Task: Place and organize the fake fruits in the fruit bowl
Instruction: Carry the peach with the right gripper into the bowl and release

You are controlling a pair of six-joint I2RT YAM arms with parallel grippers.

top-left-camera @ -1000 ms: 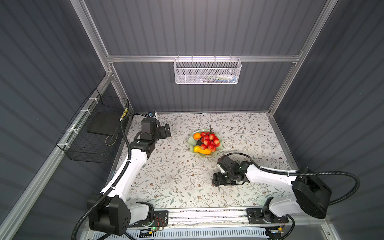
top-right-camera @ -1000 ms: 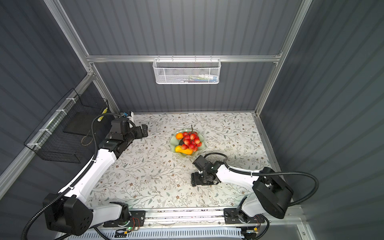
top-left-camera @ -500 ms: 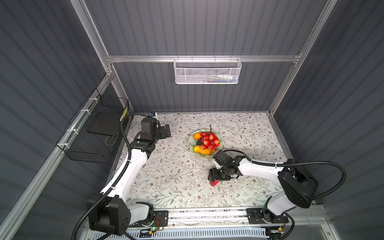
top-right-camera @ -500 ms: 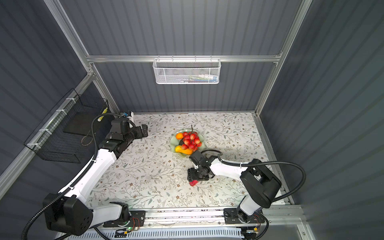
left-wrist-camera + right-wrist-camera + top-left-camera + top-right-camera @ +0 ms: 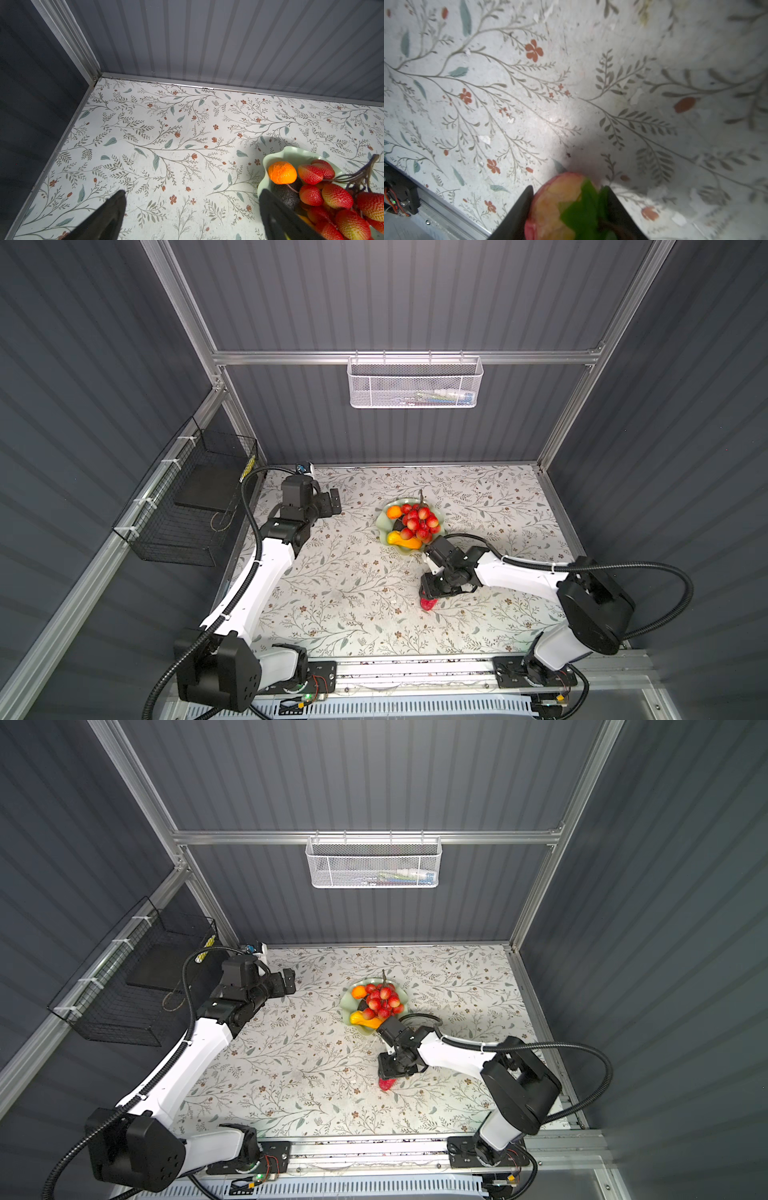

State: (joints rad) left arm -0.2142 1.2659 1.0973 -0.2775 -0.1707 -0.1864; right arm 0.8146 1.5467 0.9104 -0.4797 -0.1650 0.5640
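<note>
Your right gripper (image 5: 430, 597) swung nearer the pale green wavy-rimmed glossy bowl (image 5: 384, 523), jaws pinching a red-and-yellow leafy plastic fruit (image 5: 554, 207) just before it, while your left gripper (image 5: 192, 192) gaped wide beside it.

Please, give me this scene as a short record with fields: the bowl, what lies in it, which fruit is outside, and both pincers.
bowl: on the table, toward the back
in bowl: orange, avocado, red cluster, yellow fruit
outside bowl: red fruit, in front of the bowl
right pincer: closed on the red fruit, low at the table
left pincer: open, empty, left of the bowl in both top views
left to do: red fruit into bowl
</note>
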